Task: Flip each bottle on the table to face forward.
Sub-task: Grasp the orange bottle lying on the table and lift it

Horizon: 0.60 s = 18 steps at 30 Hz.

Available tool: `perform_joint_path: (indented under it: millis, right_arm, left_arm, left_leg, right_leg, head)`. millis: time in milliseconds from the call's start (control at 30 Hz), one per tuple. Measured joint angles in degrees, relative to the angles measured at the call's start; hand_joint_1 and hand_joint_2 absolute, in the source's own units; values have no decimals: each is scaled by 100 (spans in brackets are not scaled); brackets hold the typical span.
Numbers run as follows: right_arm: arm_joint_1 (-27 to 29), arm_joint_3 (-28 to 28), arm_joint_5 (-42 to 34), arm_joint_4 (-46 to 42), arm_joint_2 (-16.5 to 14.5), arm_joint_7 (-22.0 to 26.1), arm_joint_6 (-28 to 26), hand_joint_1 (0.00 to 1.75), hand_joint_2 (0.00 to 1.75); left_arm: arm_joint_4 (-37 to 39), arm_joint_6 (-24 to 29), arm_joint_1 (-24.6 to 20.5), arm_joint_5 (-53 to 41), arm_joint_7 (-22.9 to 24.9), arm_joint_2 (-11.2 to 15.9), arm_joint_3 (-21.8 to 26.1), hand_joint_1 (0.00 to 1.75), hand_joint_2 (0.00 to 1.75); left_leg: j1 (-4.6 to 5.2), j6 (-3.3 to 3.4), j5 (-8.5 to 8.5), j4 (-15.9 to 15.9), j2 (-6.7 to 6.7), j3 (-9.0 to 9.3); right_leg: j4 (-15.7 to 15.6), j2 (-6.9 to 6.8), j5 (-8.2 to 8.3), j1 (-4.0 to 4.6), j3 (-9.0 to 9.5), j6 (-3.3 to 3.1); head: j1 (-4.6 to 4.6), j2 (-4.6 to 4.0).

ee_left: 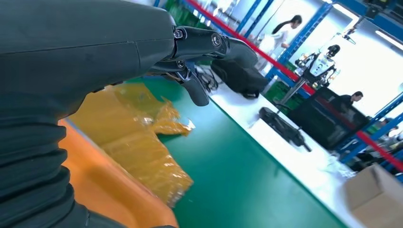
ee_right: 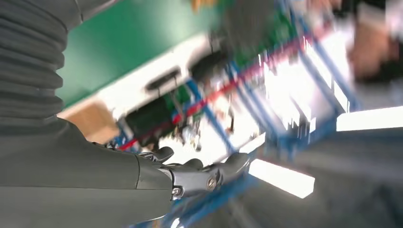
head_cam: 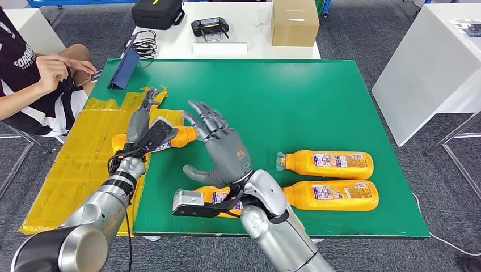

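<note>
Several orange bottles lie on their sides on the green mat [head_cam: 317,107]. Two lie one behind the other at the right, the far one [head_cam: 328,164] and the near one [head_cam: 333,195], caps pointing left. A third bottle [head_cam: 218,198] lies partly under my right wrist. The fourth bottle [head_cam: 184,136] lies at the mat's left edge, its body [ee_left: 102,190] beneath my left palm. My left hand [head_cam: 145,120] stretches flat over it with fingers [ee_left: 209,42] extended, gripping nothing. My right hand [head_cam: 218,144] is raised above the mat's middle, fingers [ee_right: 209,173] spread and empty.
Crinkled yellow tape [head_cam: 74,164] covers the table left of the mat. A seated person [head_cam: 34,85] is at the far left. A blue folder [head_cam: 125,68], black case [head_cam: 157,12], controller [head_cam: 210,25] and cardboard box [head_cam: 294,21] lie beyond. A white table [head_cam: 431,68] stands at the right.
</note>
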State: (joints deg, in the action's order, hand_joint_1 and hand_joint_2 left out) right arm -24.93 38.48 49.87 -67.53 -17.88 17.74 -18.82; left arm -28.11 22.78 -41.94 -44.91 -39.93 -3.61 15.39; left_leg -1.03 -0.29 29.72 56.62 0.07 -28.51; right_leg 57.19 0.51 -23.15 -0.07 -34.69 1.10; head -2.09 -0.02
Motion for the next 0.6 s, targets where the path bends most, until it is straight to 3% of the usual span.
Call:
perform_joint_path:
  millis: [367, 500, 600]
  right_arm:
    - [-180, 277, 109, 472, 27, -19, 372, 0, 175]
    - [-617, 862, 27, 1124, 306, 27, 1005, 0, 175]
    - [-705, 971, 7, 1218, 390, 27, 1059, 0, 175]
  left_arm:
    - [-273, -272, 75, 381, -16, -39, 87, 0, 175]
    - [-669, -590, 258, 1076, -20, -59, 222, 0, 175]
    - [-719, -600, 287, 1140, -20, -59, 264, 0, 175]
  left_leg:
    - [0, 0, 0, 0, 0, 0]
    - [1, 0, 0, 0, -1, -3]
    - [1, 0, 0, 0, -2, -2]
  right_leg:
    - [0, 0, 0, 0, 0, 0]
    - [-1, 0, 0, -1, -1, 0]
    - [0, 0, 0, -1, -1, 0]
  head:
    - [-1, 0]
    - [0, 0]
    - [-1, 0]
